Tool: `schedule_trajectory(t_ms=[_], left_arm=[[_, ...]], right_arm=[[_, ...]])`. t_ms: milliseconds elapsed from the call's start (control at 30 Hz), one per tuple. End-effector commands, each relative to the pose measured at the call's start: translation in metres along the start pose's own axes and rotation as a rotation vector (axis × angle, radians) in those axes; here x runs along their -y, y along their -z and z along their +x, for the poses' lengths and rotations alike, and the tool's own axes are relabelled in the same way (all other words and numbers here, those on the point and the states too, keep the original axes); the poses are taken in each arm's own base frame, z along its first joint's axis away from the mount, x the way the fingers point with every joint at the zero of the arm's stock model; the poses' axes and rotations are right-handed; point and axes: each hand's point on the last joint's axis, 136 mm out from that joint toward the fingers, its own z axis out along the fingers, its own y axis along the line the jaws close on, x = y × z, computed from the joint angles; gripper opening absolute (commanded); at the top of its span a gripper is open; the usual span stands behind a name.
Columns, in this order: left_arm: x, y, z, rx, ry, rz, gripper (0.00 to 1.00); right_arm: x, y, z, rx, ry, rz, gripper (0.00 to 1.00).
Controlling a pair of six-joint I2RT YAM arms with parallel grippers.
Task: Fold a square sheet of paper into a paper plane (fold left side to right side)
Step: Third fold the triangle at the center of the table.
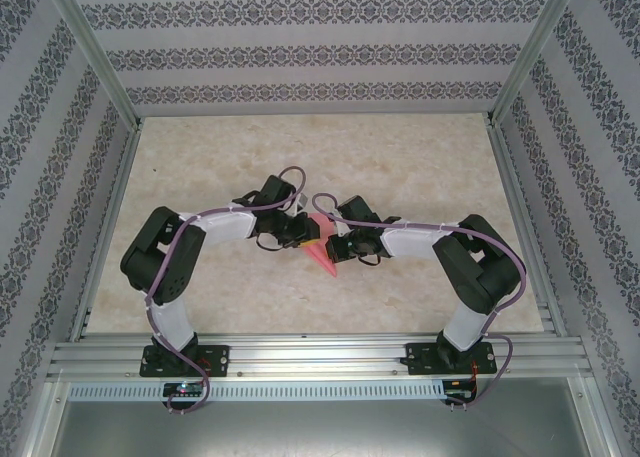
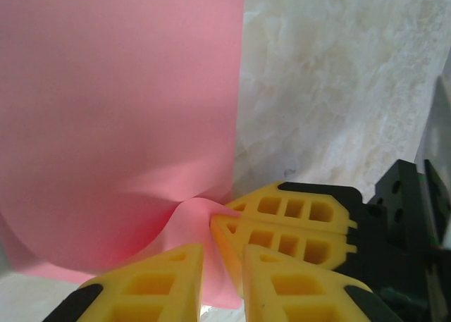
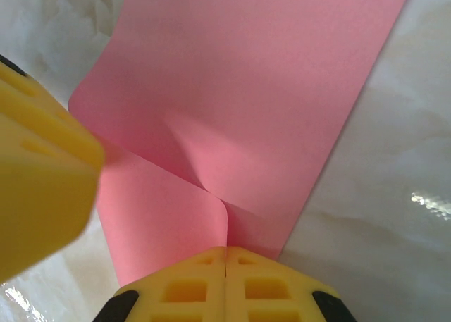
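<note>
A beige marbled tabletop (image 1: 400, 167) lies inside an enclosure whose walls (image 1: 300, 52) carry grey-and-white wallpaper in floral bands. Slanted aluminium posts (image 1: 95, 52) stand at its far corners. An aluminium rail (image 1: 320, 355) runs along the near edge, with a white perforated strip (image 1: 300, 389) just in front of it.

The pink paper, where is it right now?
Seen from above, the pink paper sits near the middle of the table, between the left gripper and the right gripper, which pinches its edge.
</note>
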Motion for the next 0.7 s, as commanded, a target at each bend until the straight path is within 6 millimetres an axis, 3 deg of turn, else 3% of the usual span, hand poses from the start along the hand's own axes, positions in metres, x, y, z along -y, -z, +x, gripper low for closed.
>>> schedule_trajectory(t_ms=[0, 300, 667], left_arm=[[0.002, -0.009, 0.001, -0.003, -0.011, 0.005, 0.22], [-0.022, -0.014, 0.01, -0.014, -0.006, -0.081, 0.22], [-0.035, -0.016, 0.014, -0.02, 0.004, -0.119, 0.21]], right_arm=[[0.016, -0.011, 0.027, -0.092, -0.003, 0.063, 0.01], [0.019, -0.012, 0.028, -0.101, -0.004, 0.076, 0.01], [0.02, -0.012, 0.028, -0.102, -0.003, 0.078, 0.01]])
